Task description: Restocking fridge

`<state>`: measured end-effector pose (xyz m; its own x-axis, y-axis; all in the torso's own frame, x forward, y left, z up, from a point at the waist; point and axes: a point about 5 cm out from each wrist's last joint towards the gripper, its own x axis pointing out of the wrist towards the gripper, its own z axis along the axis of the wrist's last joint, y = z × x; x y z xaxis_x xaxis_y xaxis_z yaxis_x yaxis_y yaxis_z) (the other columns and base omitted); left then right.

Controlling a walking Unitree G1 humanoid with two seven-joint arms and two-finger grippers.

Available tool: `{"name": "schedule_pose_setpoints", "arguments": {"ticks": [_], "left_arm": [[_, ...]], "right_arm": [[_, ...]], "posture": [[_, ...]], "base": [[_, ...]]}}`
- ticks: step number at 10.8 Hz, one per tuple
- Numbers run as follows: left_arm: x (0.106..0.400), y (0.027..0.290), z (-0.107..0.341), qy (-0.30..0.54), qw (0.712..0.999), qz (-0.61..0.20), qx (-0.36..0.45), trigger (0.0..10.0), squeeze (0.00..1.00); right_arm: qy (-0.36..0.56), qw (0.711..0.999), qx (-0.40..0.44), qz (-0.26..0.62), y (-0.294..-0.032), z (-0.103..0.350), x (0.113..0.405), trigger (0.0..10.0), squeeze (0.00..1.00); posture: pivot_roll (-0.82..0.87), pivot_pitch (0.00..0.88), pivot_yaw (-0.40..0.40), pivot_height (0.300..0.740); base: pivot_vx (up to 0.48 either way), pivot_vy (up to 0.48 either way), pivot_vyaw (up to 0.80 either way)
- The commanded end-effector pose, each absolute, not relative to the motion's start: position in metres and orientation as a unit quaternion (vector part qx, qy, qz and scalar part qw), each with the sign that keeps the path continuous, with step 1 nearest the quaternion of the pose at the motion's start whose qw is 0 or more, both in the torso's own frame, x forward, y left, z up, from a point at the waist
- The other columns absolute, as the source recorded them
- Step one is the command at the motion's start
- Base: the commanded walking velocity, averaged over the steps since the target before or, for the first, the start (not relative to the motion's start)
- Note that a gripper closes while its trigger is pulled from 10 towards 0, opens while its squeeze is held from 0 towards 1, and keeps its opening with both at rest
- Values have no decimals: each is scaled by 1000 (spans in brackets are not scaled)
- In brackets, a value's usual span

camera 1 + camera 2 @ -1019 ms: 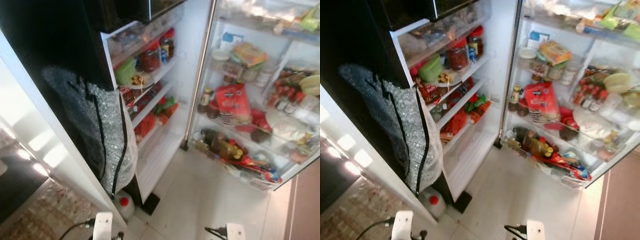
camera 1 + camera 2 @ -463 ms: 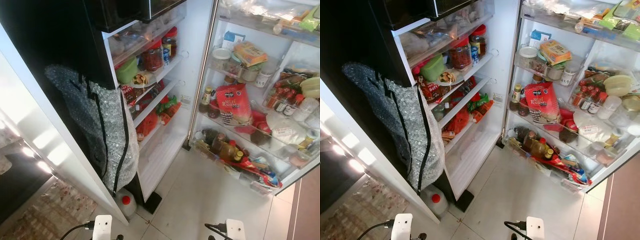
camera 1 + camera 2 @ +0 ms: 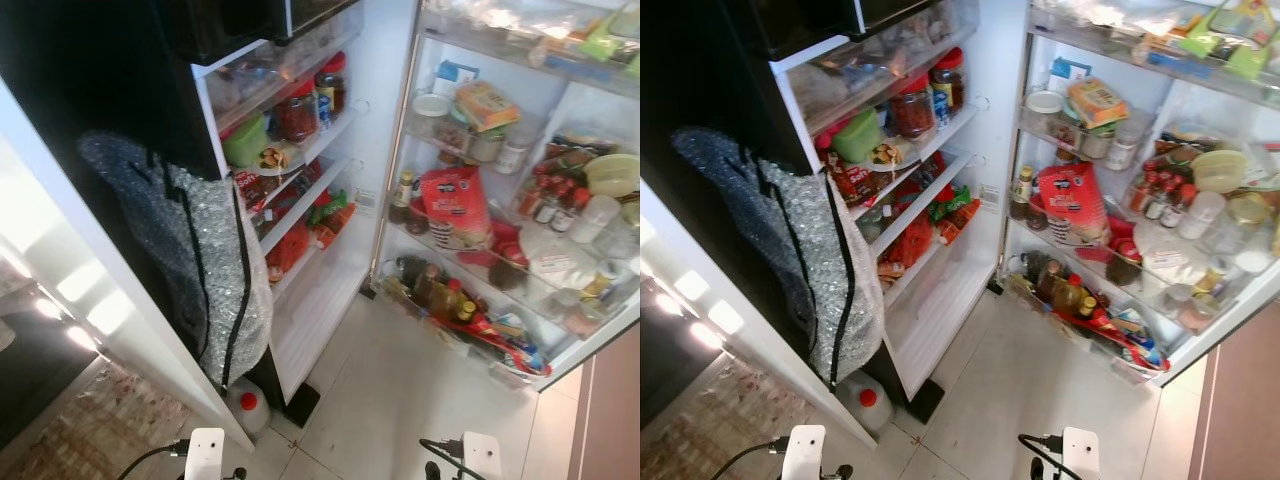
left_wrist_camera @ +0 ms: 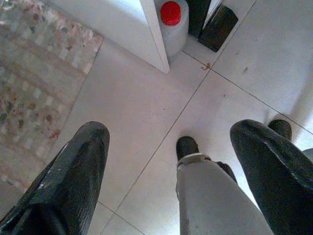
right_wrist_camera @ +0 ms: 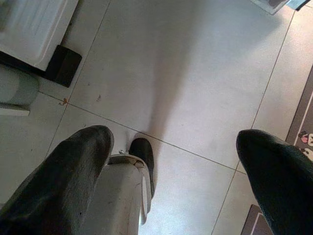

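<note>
Compared with the frames half a second earlier, the head camera had shifted slightly and blurred; the stocked goods kept their places and no item had been moved. The open white refrigerator [image 3: 990, 120] stood ahead of the robot, its interior shelves crowded with red-lidded glass jars [image 3: 912, 105], a green plastic tub [image 3: 858, 135] and red packets. The open refrigerator door [image 3: 1240, 310] on the robot's right carried racks of bottles, a red printed bag of raisins [image 3: 1072, 203] and a yellow-green bowl [image 3: 1220, 170]. A silver bubble-foil insulated bag with a black zip [image 3: 810, 270] hung over the black panel on the robot's left, and a translucent jug with a red cap [image 3: 868, 400] sat on the floor below it. The left gripper [image 4: 171, 171] hung low over the white tiled floor [image 4: 146, 107], its two black fingers spread wide and holding nothing; a patterned rug [image 4: 34, 63] lay beside it. The right gripper [image 5: 176, 171] hung likewise over the tiles, fingers wide apart and empty. Both grippers were well apart from the refrigerator shelves, which stood above and ahead of them.
</note>
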<state>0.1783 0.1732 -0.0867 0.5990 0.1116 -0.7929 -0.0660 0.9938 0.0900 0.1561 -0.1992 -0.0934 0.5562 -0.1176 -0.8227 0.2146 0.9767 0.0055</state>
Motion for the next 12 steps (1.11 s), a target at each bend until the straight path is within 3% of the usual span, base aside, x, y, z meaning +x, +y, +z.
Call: {"name": "schedule_pose_setpoints", "arguments": {"ticks": [1, 7, 9, 12], "left_arm": [[174, 178, -89, 457, 887, 53, 32, 10000, 0], [176, 182, -88, 459, 886, 48, 40, 10000, 0], [176, 182, -88, 458, 886, 51, 36, 10000, 0], [177, 204, -84, 455, 888, 58, 38, 10000, 0]], "right_arm": [[458, 882, 56, -95, -199, -93, 156, 10000, 0], [456, 885, 52, -85, -195, -93, 157, 10000, 0], [452, 886, 53, -86, -194, -93, 158, 10000, 0], [445, 888, 55, -101, -197, -91, 160, 10000, 0]], "posture": [[-65, 55, 32, 740], [-65, 51, 32, 740], [-67, 50, 33, 740], [-72, 49, 35, 740]], "base": [[0, -349, 0], [0, -442, 0], [0, 0, 0], [0, 0, 0]]}}
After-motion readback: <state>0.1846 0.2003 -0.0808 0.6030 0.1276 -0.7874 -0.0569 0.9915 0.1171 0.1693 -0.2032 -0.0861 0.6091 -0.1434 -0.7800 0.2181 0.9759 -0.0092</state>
